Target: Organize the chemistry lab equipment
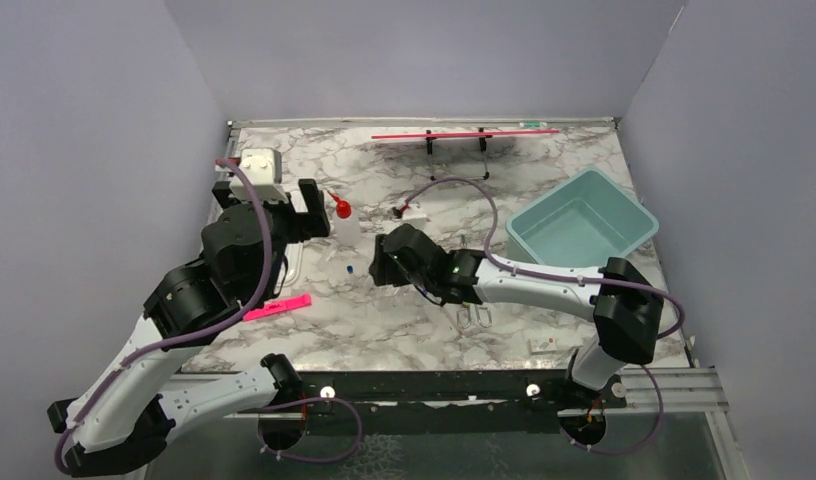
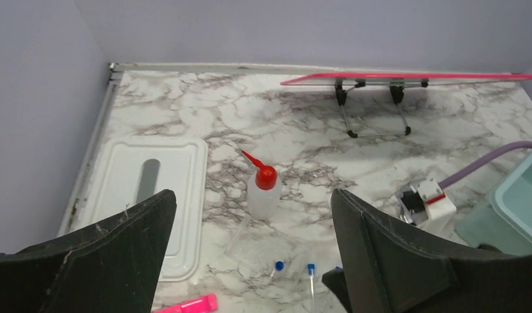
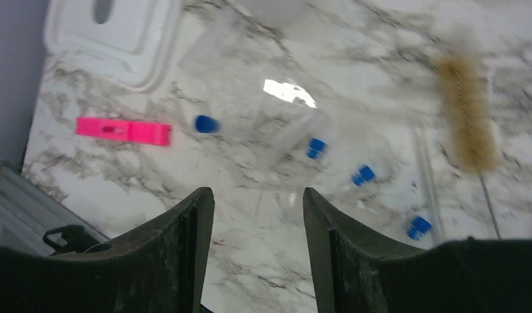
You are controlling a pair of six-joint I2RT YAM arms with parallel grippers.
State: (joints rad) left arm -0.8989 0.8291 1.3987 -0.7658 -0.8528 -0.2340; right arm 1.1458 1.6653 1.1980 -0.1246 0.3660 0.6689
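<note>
Since the blue-capped tubes lie loose just beyond the right gripper, parted and empty, a skewed pinch could roll one away. The left gripper, wide and empty, could topple the squeeze bottle standing ahead.

Clr plastic bottle; glossy marble-look tbl.
</note>
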